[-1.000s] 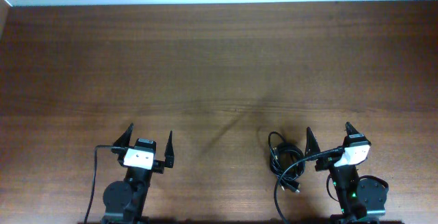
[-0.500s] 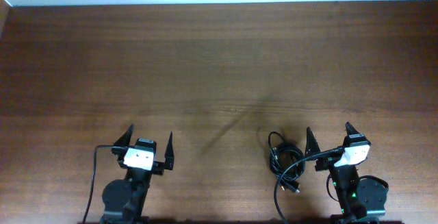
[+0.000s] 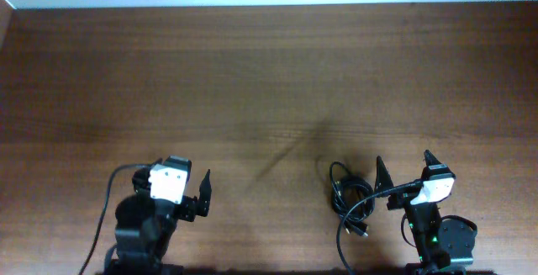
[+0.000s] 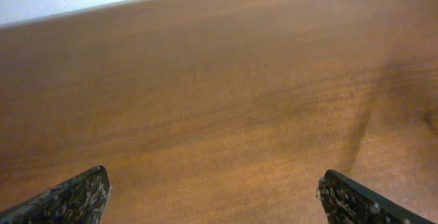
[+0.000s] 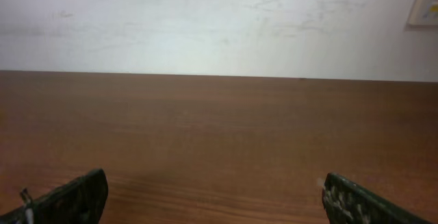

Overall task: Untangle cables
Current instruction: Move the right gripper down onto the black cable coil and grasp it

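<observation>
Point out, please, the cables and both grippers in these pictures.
cables (image 3: pixel 345 189), overhead view, middle of the looped bundle.
left gripper (image 4: pixel 212 179), left wrist view, midway between its open fingertips.
right gripper (image 3: pixel 403 157), overhead view, midway between its open fingertips.

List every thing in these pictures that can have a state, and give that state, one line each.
cables: looped in one tangled bundle, lying on the table, held by neither gripper.
left gripper: open, empty, over bare wood.
right gripper: open, empty, beside the cables.

Overhead looks straight down; both wrist views skim low across the table (image 3: pixel 269 73).
</observation>
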